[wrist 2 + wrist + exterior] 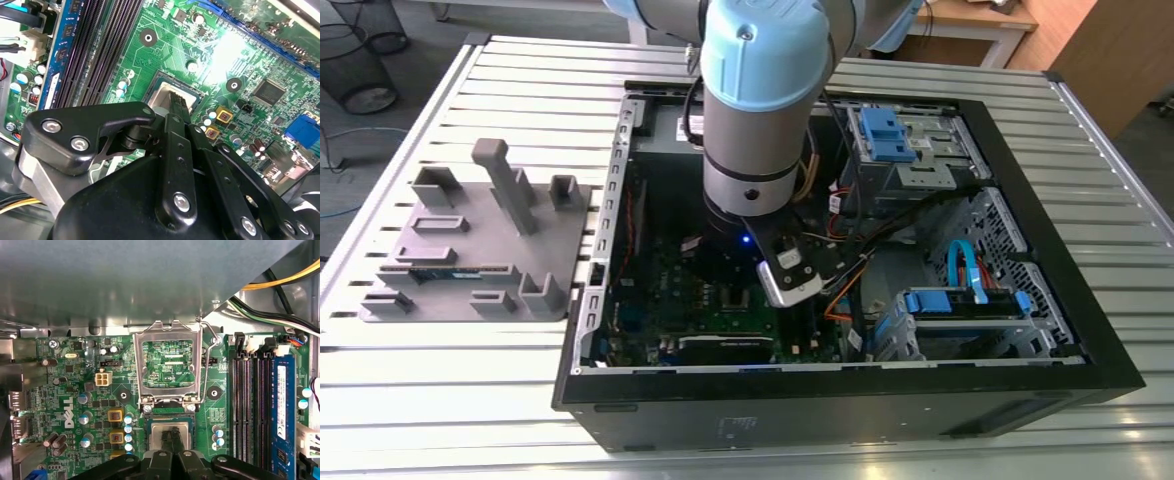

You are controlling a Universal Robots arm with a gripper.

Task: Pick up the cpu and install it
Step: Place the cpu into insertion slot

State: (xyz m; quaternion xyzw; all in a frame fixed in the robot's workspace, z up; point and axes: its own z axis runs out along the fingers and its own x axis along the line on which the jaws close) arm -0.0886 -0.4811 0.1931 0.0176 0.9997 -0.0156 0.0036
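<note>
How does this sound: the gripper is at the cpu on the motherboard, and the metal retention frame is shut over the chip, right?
Not quite. The metal retention frame is flipped open, clear of the cpu, as the first wrist view shows. The rest holds: the gripper is at the cpu on the motherboard.
</note>
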